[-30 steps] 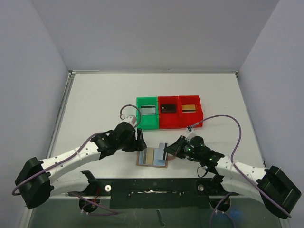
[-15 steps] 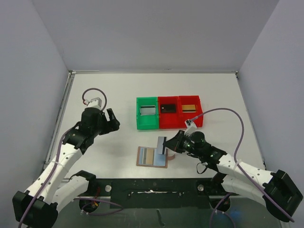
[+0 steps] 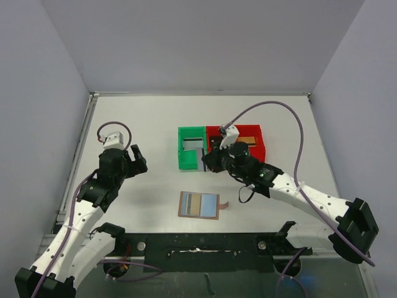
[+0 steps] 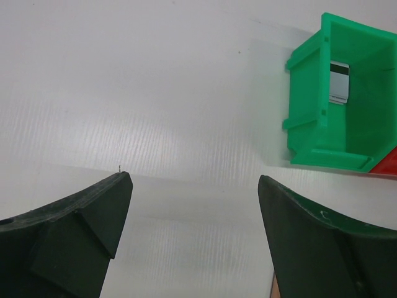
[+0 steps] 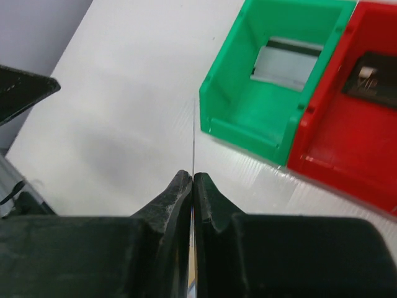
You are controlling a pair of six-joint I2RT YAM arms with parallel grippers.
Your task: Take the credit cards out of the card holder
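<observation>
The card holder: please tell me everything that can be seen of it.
The card holder lies open and flat on the table, near its front edge. It looks like brown leather, with blue-grey and tan inner panels and a small brown strap tab on its right edge. Nothing touches it but the table.

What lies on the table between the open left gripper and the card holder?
Nothing. The top view shows only bare table between the left gripper and the card holder.
</observation>
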